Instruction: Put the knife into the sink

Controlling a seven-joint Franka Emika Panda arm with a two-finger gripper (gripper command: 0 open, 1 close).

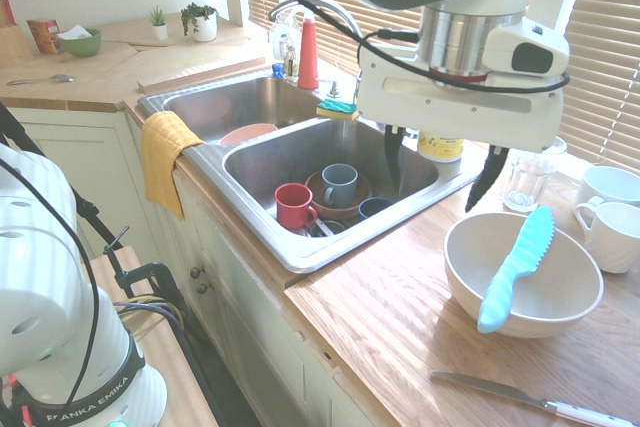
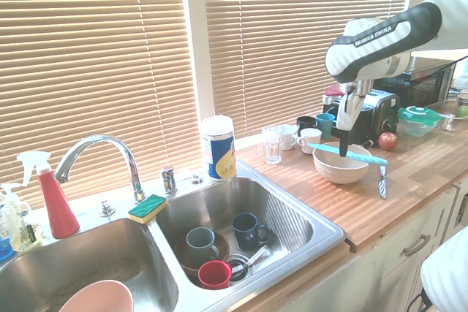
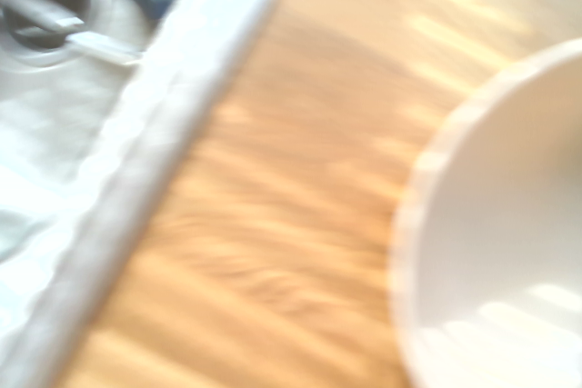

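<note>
The light turquoise knife lies across the rim of a white bowl on the wooden counter, right of the sink. My gripper hangs open and empty above the counter, between the sink's rim and the bowl, with the knife just to its right. From the other side, the gripper sits directly over the knife and the bowl, right of the sink. The blurred wrist view shows the bowl's rim and the sink's edge.
The sink holds a red mug, a grey mug and other dishes. A metal table knife lies near the counter's front edge. White mugs and a glass stand behind the bowl. A yellow cloth hangs over the counter's front edge beside the sink.
</note>
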